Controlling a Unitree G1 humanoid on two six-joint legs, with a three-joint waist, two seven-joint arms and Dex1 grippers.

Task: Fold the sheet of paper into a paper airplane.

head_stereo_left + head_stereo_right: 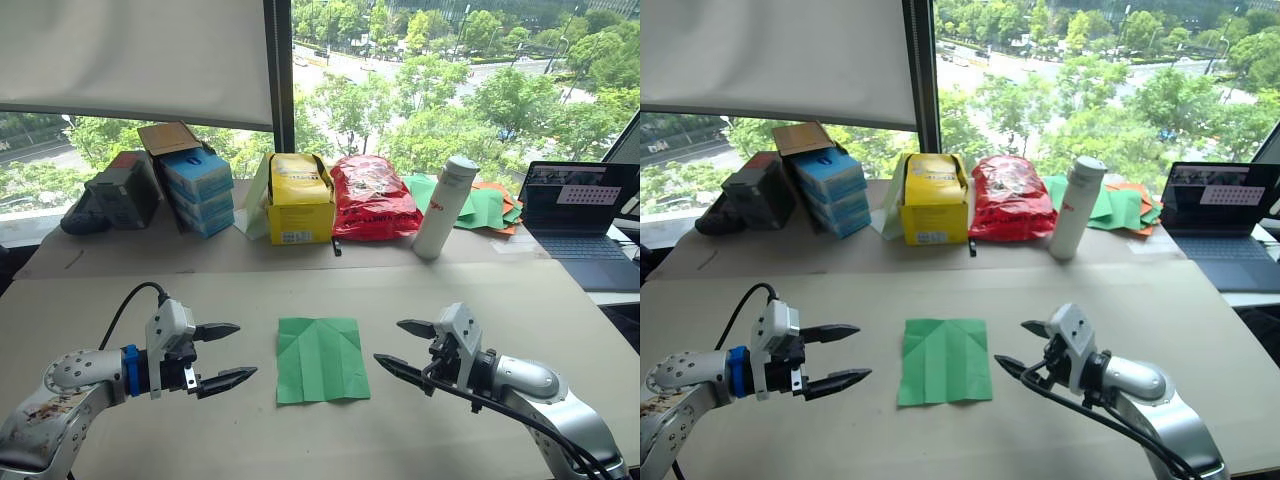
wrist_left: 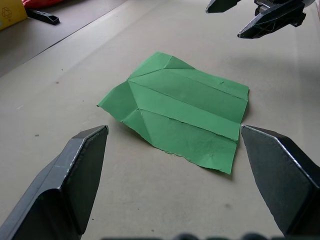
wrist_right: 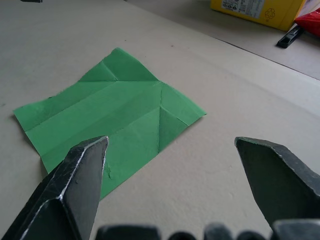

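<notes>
Flanking creased sheet of paper [image 1: 319,358]: both tools, jaws apart.

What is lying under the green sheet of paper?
The sheet of paper lies flat on the bare table. Whatever the paper covers cannot be seen.

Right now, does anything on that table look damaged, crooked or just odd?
Only small things. The sheet of paper lies flat between the two open grippers, left gripper and right gripper, touched by neither. Its near edge looks slightly ragged and its sides are not quite square. Nothing is spilled.
</notes>
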